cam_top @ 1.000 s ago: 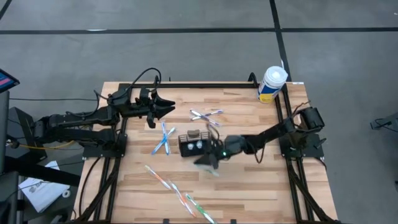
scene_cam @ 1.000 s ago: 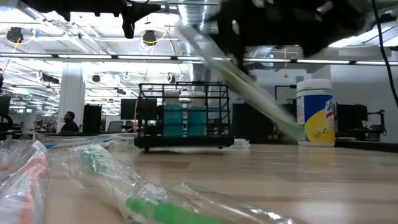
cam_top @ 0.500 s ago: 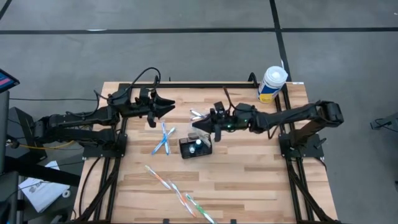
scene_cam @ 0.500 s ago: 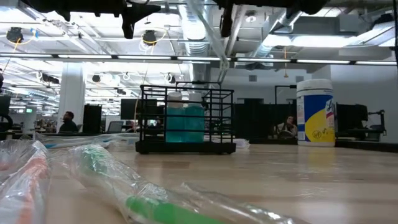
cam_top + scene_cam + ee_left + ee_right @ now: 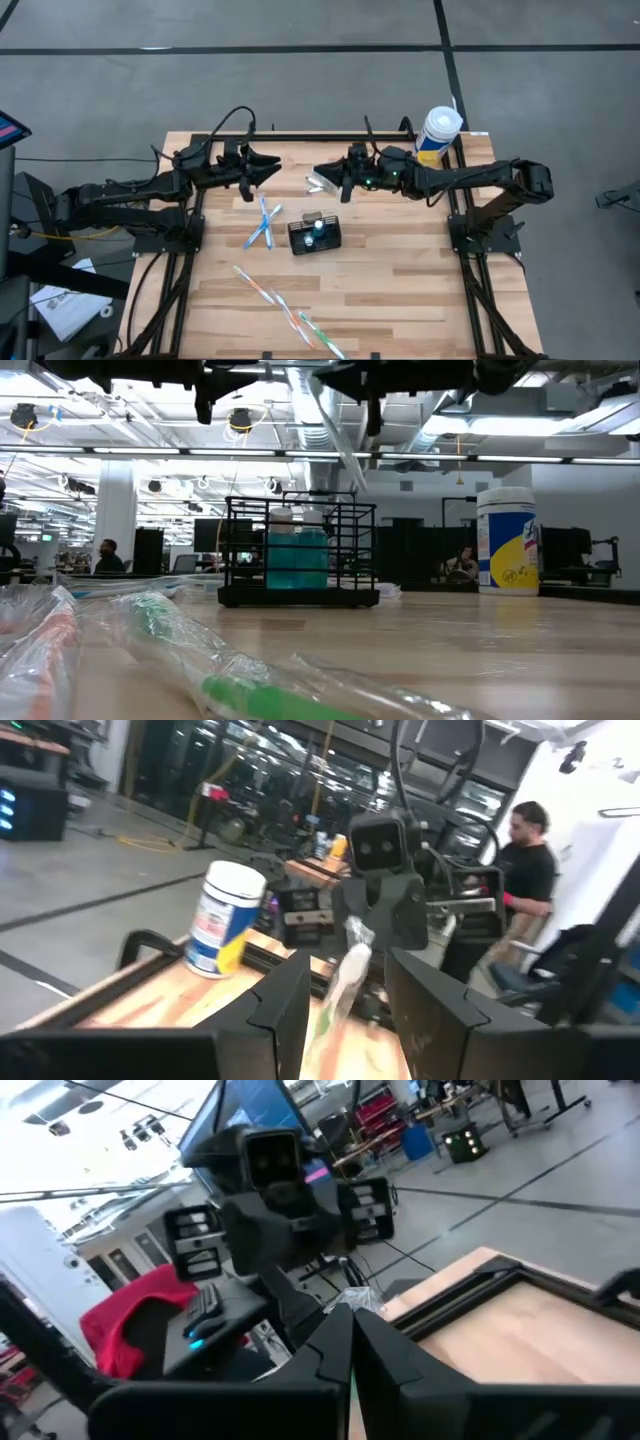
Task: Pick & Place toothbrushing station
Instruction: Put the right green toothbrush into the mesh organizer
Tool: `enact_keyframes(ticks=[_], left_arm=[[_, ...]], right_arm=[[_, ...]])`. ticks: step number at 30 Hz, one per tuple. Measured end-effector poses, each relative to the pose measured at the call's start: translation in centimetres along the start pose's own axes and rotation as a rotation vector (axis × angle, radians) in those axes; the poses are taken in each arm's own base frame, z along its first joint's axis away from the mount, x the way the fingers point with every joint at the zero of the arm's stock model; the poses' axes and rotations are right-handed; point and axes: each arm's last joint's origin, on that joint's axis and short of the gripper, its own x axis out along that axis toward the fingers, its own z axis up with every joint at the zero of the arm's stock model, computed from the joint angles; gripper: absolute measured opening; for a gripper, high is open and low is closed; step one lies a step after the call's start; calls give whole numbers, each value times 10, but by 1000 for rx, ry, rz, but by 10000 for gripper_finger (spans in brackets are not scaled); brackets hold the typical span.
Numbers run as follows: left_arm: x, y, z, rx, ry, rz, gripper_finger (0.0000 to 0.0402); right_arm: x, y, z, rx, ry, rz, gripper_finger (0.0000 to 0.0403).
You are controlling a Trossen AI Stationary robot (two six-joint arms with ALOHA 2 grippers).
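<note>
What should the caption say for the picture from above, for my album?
Right gripper holds a wrapped toothbrush above the table, behind the black mesh organiser; left gripper waits.

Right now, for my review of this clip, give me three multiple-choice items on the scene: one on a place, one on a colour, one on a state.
1. Where does the wipes tub stand?
A. far right corner of the table
B. near left corner
C. inside the basket

2. What colour is the basket?
A. white
B. black
C. red

3. How does the right gripper stand?
A. wide open and empty
B. resting on the table
C. shut on a wrapped toothbrush, raised

Answers:
1 A, the high view shows the tub at the far right corner.
2 B, its wire frame is black in the low view.
3 C, the jaws are closed on the wrapper, which hangs down in the low view.
</note>
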Motion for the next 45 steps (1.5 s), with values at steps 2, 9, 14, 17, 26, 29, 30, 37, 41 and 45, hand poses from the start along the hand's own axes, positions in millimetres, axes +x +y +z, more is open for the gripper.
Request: enact_keyframes(ticks=[2,9,14,17,26,29,30,37,41,45], left_arm=[[0,2,1,21,-8,24,127],[-1,11,4,29,-27,76,127],[-1,16,6,32,-34,98,127],[-2,18,7,33,-32,91,127],[2,19,4,35,-16,88,127],[4,21,1,32,9,84,127],[5,21,0,31,12,83,127],[6,22,-1,32,18,84,127],[6,22,-1,33,18,84,127],[6,22,-1,35,19,84,127]], right_arm=[[-2,-3,-5,1,-3,3,0],[-14,2,-17,41,-154,35,0],[-17,2,-28,53,-145,6,0],[-19,0,-31,66,-144,4,0],[-22,3,-37,67,-161,5,0],[-16,0,-48,72,-159,14,0],[-14,0,-52,80,-171,27,0],[2,-9,-79,144,-256,86,0],[5,-15,-81,163,-277,84,0],[1,-9,-70,149,-310,100,0]])
